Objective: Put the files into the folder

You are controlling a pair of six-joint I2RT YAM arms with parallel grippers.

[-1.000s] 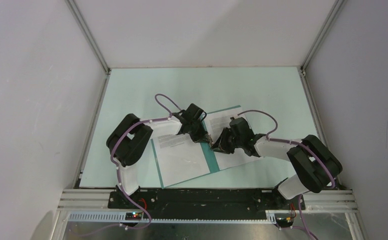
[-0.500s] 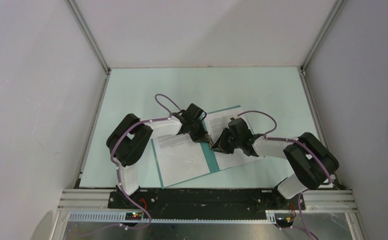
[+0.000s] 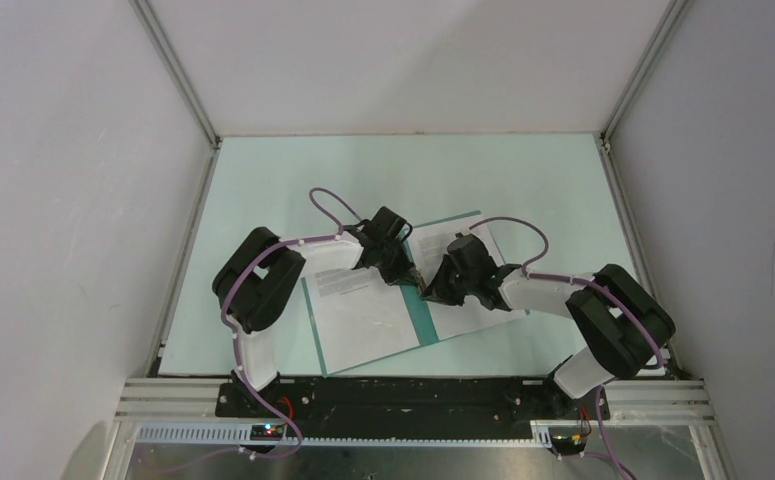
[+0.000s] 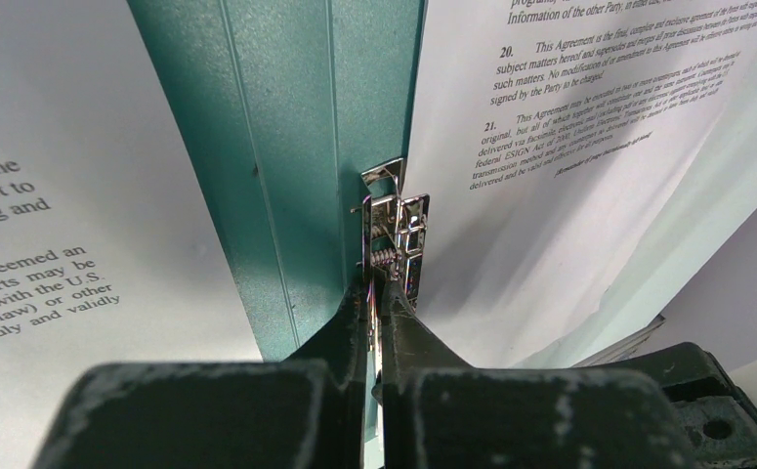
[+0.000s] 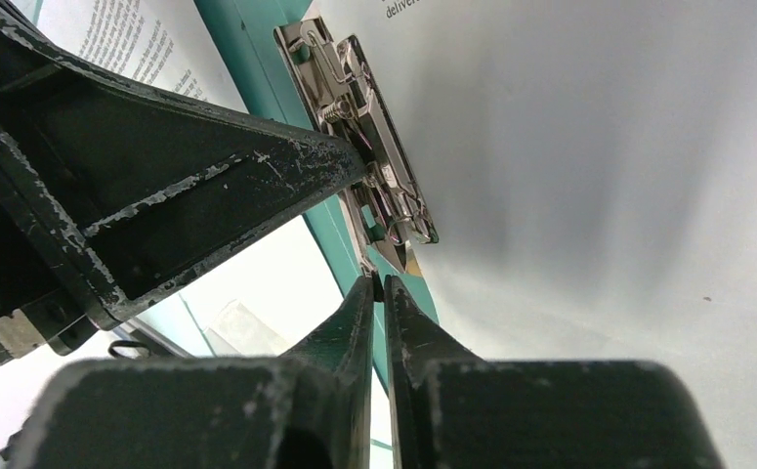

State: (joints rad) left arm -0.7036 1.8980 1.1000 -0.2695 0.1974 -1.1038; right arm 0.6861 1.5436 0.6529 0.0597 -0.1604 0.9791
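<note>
The teal folder (image 3: 425, 322) lies open on the table, with one printed white sheet (image 3: 358, 315) on its left half and another (image 3: 463, 318) on its right half. The right sheet (image 4: 569, 117) bulges up from the folder (image 4: 276, 147). A metal clip (image 4: 394, 220) stands by the spine. My left gripper (image 3: 410, 278) is shut on the clip's lever (image 4: 381, 283). My right gripper (image 3: 426, 290) is shut, its tips (image 5: 379, 285) touching the near end of the clip (image 5: 364, 127). The left gripper's finger (image 5: 208, 186) crosses the right wrist view.
The folder lies on a pale green mat (image 3: 363, 175) inside white walls with metal corner posts (image 3: 178, 75). Both arm bases sit at the near metal rail (image 3: 413, 400). The two wrists are almost touching over the spine.
My right wrist has shifted a little to the left and away from the base, closer to the clip. The left arm, folder and sheets have not visibly moved.
</note>
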